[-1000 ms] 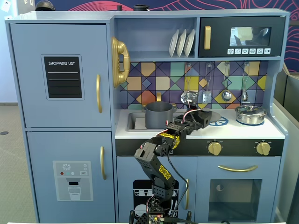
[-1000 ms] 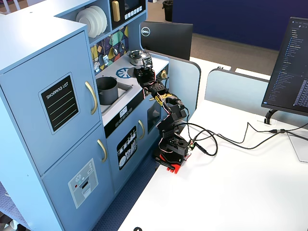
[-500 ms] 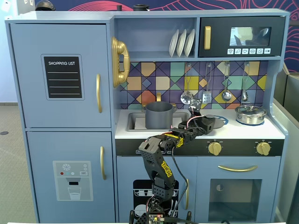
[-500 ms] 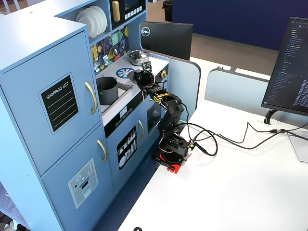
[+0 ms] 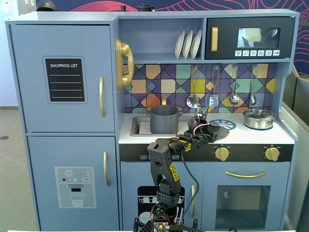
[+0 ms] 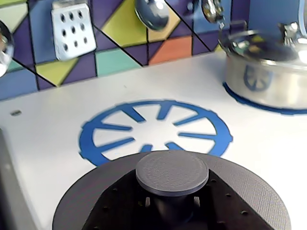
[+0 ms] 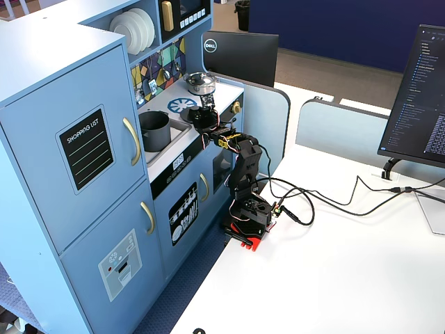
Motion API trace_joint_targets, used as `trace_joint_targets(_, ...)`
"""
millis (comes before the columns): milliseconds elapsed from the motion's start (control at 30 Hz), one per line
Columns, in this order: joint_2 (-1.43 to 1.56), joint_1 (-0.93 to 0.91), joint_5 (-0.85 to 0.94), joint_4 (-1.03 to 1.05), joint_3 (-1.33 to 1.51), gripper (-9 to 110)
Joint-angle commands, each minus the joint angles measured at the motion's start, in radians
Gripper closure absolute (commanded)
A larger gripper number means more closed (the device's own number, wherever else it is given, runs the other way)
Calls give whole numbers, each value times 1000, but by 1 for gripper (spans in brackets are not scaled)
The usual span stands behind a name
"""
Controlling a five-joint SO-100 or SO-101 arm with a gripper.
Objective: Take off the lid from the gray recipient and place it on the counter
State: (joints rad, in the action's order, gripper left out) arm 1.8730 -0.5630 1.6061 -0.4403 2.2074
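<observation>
The dark-gray lid (image 6: 171, 172) fills the bottom of the wrist view, and my gripper (image 6: 171, 200) is shut on the stem under its knob. The lid sits low over the white counter (image 6: 48, 143), just in front of the printed blue burner (image 6: 156, 129); I cannot tell whether it touches. In a fixed view the lid (image 5: 216, 129) is at my gripper (image 5: 207, 128), right of the sink. The gray recipient (image 5: 164, 119) stands open in the sink, with no lid on it. It also shows in another fixed view (image 7: 154, 130), left of my gripper (image 7: 204, 115).
A shiny silver lidded pot (image 6: 268, 67) stands on the counter at the right, also in a fixed view (image 5: 259, 118). Utensils (image 5: 212, 99) hang on the tiled back wall. The sink basin (image 5: 140, 126) is left of the burner. Oven knobs (image 5: 222, 153) line the front.
</observation>
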Motion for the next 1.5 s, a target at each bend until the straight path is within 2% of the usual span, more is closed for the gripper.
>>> trace_joint_targets(0,-11,6,14,-48,-35,102)
trace_joint_targets(500,-37,-6,44,-52,-12,102)
trace_joint_targets(767,6,-18,-2,-84,71,66)
trace_joint_targets(900,15,-26,-18,-123,103,55)
trace_joint_targets(1467,31,-84,0,-153,86,57)
